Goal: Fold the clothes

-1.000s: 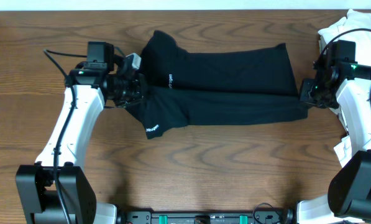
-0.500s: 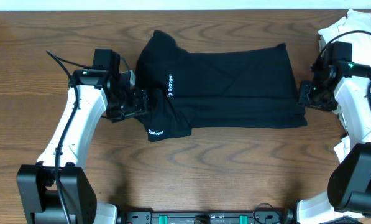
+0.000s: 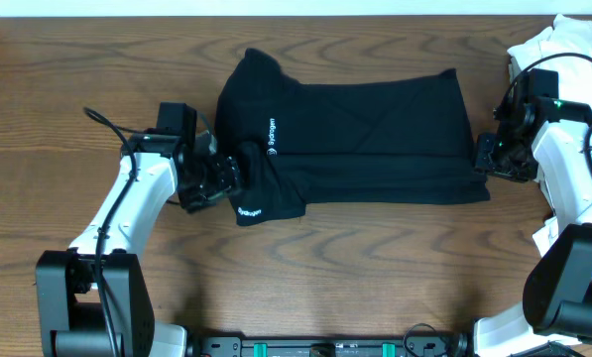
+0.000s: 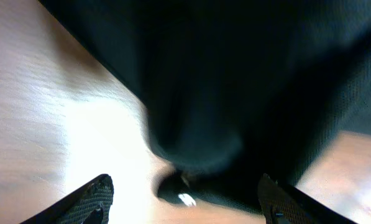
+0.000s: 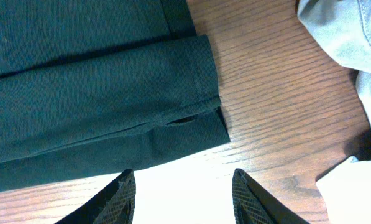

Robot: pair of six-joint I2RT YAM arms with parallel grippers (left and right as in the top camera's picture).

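1. I am holding the left gripper (image 4: 184,190) with fingers spread; the sleeve (image 3: 261,193) is slumping between them, unpinched.
2. I am holding the right gripper (image 5: 182,180) with fingers spread over the bare table (image 3: 325,268), beside the hem corner (image 5: 204,118).
3. The T-shirt (image 3: 375,139) is lying part-folded mid-table, toward the far edge; I am judging it light and limp, best pinched at the hem corners.

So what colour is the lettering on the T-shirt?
White. The lettering on the black T-shirt shows best in the overhead view.

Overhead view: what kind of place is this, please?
Probably a robot lab or test bench, not a home. A left arm and a right arm stand at a wooden table, with a black T-shirt on it and white clothes piled at the edge.
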